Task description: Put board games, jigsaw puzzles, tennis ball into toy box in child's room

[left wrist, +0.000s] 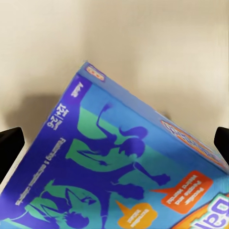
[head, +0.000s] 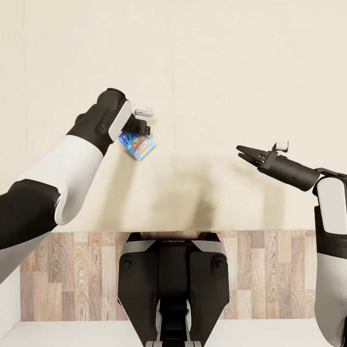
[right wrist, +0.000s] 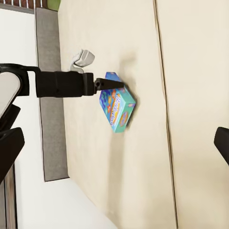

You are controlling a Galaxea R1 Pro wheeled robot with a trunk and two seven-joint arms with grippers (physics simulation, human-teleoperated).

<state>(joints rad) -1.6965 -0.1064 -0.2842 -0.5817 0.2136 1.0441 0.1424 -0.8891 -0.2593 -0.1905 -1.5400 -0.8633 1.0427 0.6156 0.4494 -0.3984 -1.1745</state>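
Inspection of the head view found the left gripper (head: 144, 126) extended over the bed (head: 217, 72), its fingers open around a board game (head: 138, 145) — a small blue box with colourful cartoon print. The box rested below the wrist on the beige mattress.

The right wrist view showed the same: the left gripper (right wrist: 109, 84) met the top edge of the board game (right wrist: 117, 107), which lay on the mattress and threw a soft shadow on it. A grey frame edge (right wrist: 47, 95) of the bed ran alongside the mattress in that view, with a white floor strip beyond it.

In the left wrist view the board game (left wrist: 119, 167) lay close to the lens, its blue face with green and purple figures and orange speech bubbles slanting across the frame, the beige mattress behind it.

The right gripper (head: 245, 153) hovered over the bed well apart from the box, its fingers slightly spread and holding nothing. The dark tips at the edges of the right wrist view stood well apart as well.

Wood-patterned flooring (head: 270, 274) showed at the foot of the bed, either side of the robot's trunk.
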